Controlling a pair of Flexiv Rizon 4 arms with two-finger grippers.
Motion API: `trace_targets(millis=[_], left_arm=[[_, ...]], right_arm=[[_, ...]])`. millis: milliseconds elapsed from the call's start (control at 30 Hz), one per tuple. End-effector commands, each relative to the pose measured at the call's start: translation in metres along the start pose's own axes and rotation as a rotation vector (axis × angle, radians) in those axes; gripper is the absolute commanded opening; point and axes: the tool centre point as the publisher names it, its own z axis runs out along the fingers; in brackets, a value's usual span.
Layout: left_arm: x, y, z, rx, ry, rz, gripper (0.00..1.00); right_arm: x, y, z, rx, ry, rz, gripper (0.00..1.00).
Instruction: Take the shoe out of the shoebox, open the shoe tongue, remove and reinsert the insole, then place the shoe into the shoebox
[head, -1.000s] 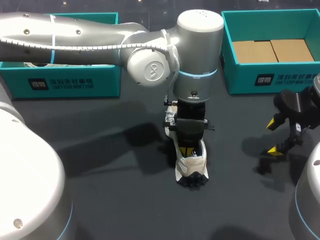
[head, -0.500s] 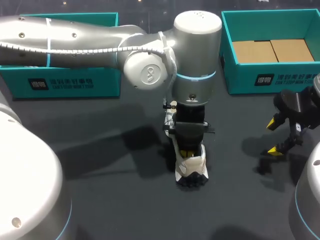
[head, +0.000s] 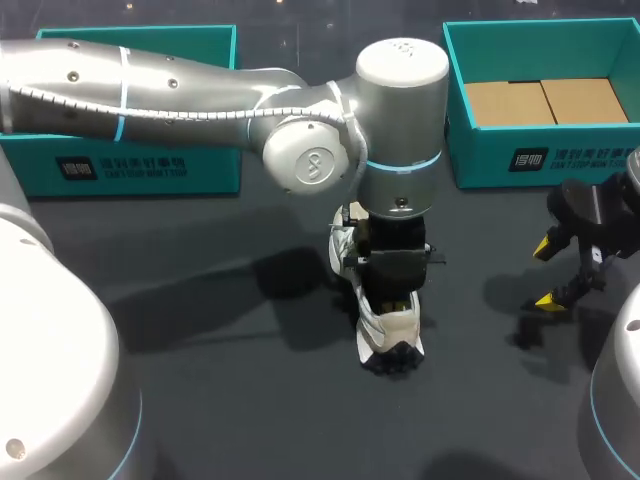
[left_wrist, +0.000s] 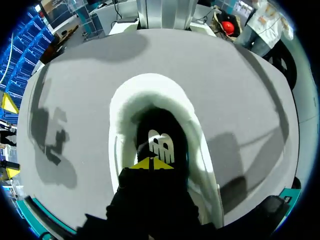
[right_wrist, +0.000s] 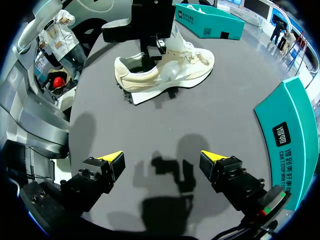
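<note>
A cream shoe (head: 392, 338) lies on the dark table near the middle, heel toward the front edge. My left gripper (head: 392, 299) comes straight down into its opening. In the left wrist view the left gripper (left_wrist: 152, 163) has its yellow tips pressed together and shut, resting on the dark insole (left_wrist: 161, 145) inside the shoe's pale collar (left_wrist: 150, 85); whether they pinch the insole is not visible. My right gripper (head: 556, 272) hangs open at the right, apart from the shoe. In its own view the right gripper (right_wrist: 162, 157) is empty, with the shoe (right_wrist: 170, 72) lying well ahead.
An open teal shoebox (head: 500, 150) with a cardboard insert stands at the back right, its wall (right_wrist: 290, 135) beside my right gripper. Another teal box (head: 140, 165) is at the back left. My left arm (head: 200, 85) spans the table's back half.
My left arm's wrist has shifted slightly to the right and toward the front, and the shoe has slid a little with it. The right gripper has not moved.
</note>
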Motion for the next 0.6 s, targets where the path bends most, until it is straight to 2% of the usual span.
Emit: trace_targets(millis=[33,167,333,433,600], left_arm=[[0.011,-0.015,-0.018,-0.016,-0.029,0.019,0.00],[0.010,-0.024,-0.010,-0.028,-0.017,0.029,0.00],[0.009,-0.026,0.009,0.022,0.024,0.017,0.00],[0.010,-0.026,0.023,-0.005,0.055,0.004,0.00],[0.015,-0.011,0.037,-0.063,0.096,-0.047,0.00]], right_arm=[[0.002,-0.001,0.000,0.000,-0.003,-0.001,1.00],[0.002,-0.001,0.000,0.000,-0.003,-0.001,1.00],[0.002,-0.001,0.000,0.000,-0.003,-0.001,1.00],[0.002,-0.001,0.000,0.000,-0.003,-0.001,1.00],[0.002,-0.001,0.000,0.000,-0.003,-0.001,1.00]])
